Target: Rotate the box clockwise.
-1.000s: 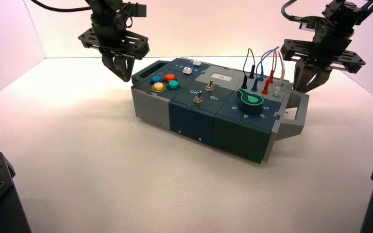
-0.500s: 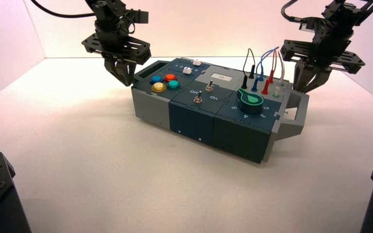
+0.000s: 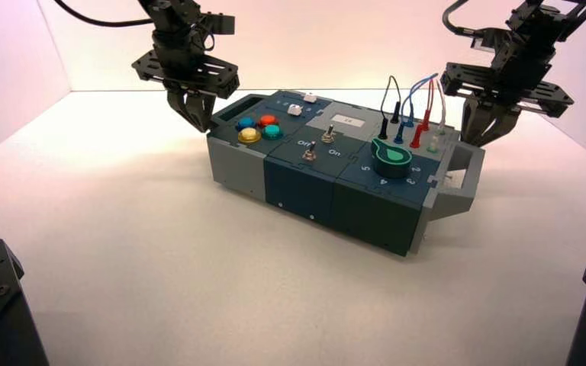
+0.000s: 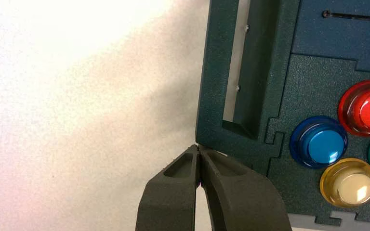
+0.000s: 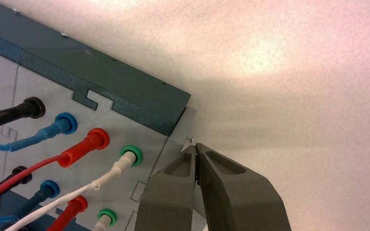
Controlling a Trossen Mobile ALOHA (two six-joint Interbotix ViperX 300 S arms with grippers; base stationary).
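We see a long dark-blue and grey box (image 3: 297,191) lying aslant on a pale desk (image 3: 160,290), nearer its far edge than its near one; the box's left end is farther back than its right.

At the left, the left gripper (image 3: 204,130) has its fingers clenched together, tips down at the outer corner of the dark-blue left handle (image 3: 236,107); we cannot tell whether they touch it. The handle frames a long slot. Just right of it sit four round buttons: blue (image 3: 246,123), yellow (image 3: 249,135), red (image 3: 268,120) and green (image 3: 272,131).

Mid-box, we find two white slider caps (image 3: 294,110) toward the back and two metal toggle switches (image 3: 309,152) nearer us. Farther right are a green dial (image 3: 391,158) in front and, behind it, sockets holding black, blue, red and white plugged wires (image 3: 431,95).

At the right, the right gripper (image 3: 469,142), fingers also clenched, points down beside the box's far right corner, behind the right handle (image 3: 469,183).
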